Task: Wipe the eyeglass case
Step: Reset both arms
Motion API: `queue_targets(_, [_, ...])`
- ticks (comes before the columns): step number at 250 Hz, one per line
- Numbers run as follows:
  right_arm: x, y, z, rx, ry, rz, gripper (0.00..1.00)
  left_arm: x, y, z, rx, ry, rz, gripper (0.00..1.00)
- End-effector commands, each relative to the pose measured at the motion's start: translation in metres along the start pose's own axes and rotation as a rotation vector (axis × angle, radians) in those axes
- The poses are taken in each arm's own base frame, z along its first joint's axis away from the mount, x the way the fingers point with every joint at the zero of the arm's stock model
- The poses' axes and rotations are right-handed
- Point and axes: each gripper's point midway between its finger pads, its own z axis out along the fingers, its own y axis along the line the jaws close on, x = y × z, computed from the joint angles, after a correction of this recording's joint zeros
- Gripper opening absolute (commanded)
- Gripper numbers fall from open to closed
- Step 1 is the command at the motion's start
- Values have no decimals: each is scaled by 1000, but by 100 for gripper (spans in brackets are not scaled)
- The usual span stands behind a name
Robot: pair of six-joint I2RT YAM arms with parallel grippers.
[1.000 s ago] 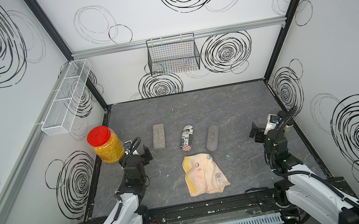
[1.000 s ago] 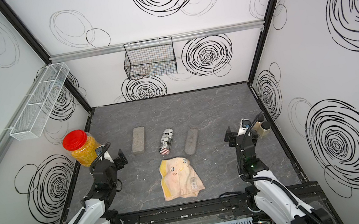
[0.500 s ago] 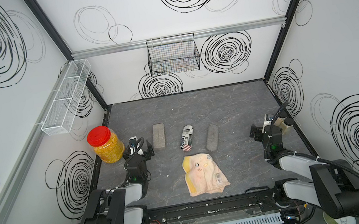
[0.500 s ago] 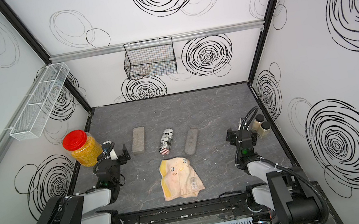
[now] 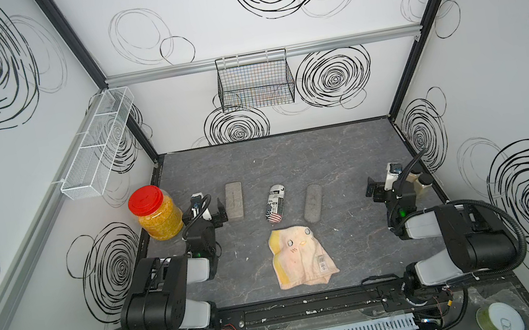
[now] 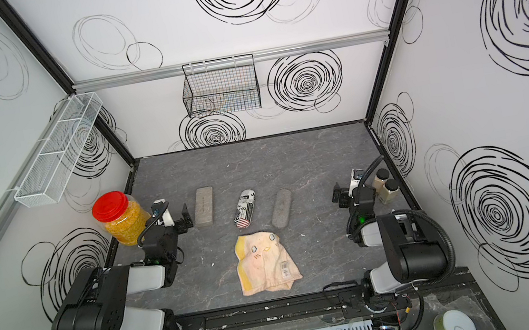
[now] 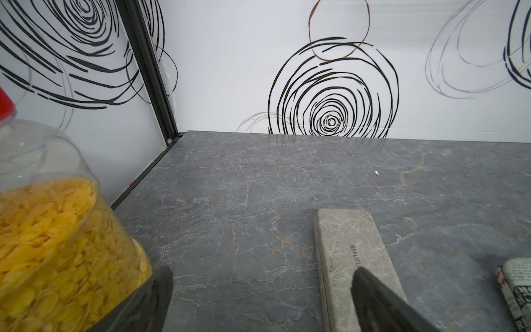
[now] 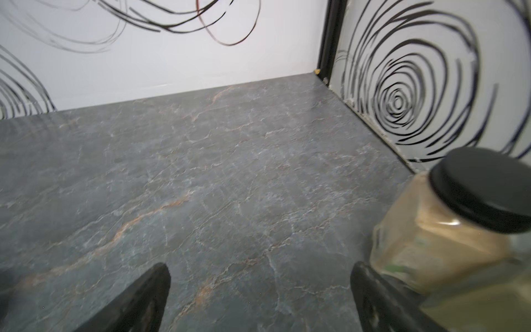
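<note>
Three eyeglass cases lie in a row mid-table in both top views: a rectangular grey one (image 5: 234,200) (image 6: 204,206), a newspaper-print one (image 5: 275,204) (image 6: 245,209) and a rounded grey one (image 5: 313,203) (image 6: 282,208). A yellow-and-pink cloth (image 5: 302,256) (image 6: 264,262) lies crumpled in front of them. My left gripper (image 5: 206,214) (image 7: 261,276) is open and empty, low beside the rectangular case (image 7: 349,250). My right gripper (image 5: 385,189) (image 8: 260,273) is open and empty near the right wall.
A red-lidded jar of yellow flakes (image 5: 155,215) (image 7: 51,230) stands close to my left gripper. Two black-capped spice jars (image 6: 384,185) (image 8: 459,218) stand beside my right gripper by the right wall. A black wire basket (image 5: 254,82) and a white mesh shelf (image 5: 96,146) hang on the walls.
Both arms have folded back, their elbows rising toward the camera, while the grippers have stayed open and low at the sides. The cases and the cloth have not moved.
</note>
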Motion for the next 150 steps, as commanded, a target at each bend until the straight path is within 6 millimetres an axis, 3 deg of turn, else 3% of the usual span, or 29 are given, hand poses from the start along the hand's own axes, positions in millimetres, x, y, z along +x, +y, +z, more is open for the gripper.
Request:
queue_targets(1, [-22,11,8,-79,-34,-7,100,-16,-1,2,10,-54,1,99])
queue_targets(150, [-24,14,8,-102,-30,-8,100,-15,-1,2,10,-53,1,99])
